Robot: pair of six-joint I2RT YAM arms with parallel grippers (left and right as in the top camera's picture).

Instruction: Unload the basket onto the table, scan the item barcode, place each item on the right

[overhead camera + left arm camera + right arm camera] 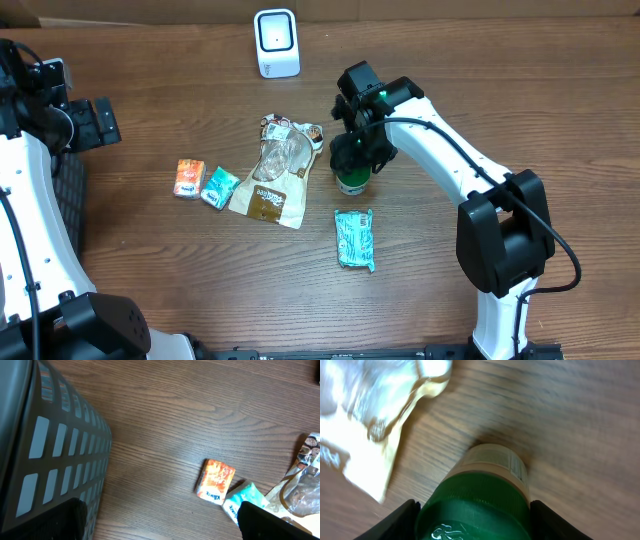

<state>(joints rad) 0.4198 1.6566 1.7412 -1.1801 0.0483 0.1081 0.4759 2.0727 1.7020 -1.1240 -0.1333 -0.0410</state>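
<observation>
Green is the colour of the cap on the little bottle (352, 178). The bottle stands on the brown bench (500, 80), near the middle. It is just beside a crinkly snack bag (280, 170).

The right claw (355, 150) is over the bottle from above. In the right wrist view, one finger sits on each side of the green cap. They look very near the cap or touching it. I cannot tell if they are squeezing it. The left claw (160, 525) is spread wide and holds nothing. It is far off at the left side, by a grey basket (45, 445).

I think the step now is to grab the bottle. To do it well, the claw should pinch the cap in the middle, with both fingers level. It should squeeze firmly before lifting, so the round cap does not slip or spin. It should lift straight up, so the bottle does not bump the bag.

The bottle stands upright. Its long line goes straight up from the bench, cap on top and bottom on the wood. Some small print shows on the pale label (512, 462). I cannot tell if that is the barcode. The label side will need to face the white scanner (276, 42) at the far edge.
</observation>
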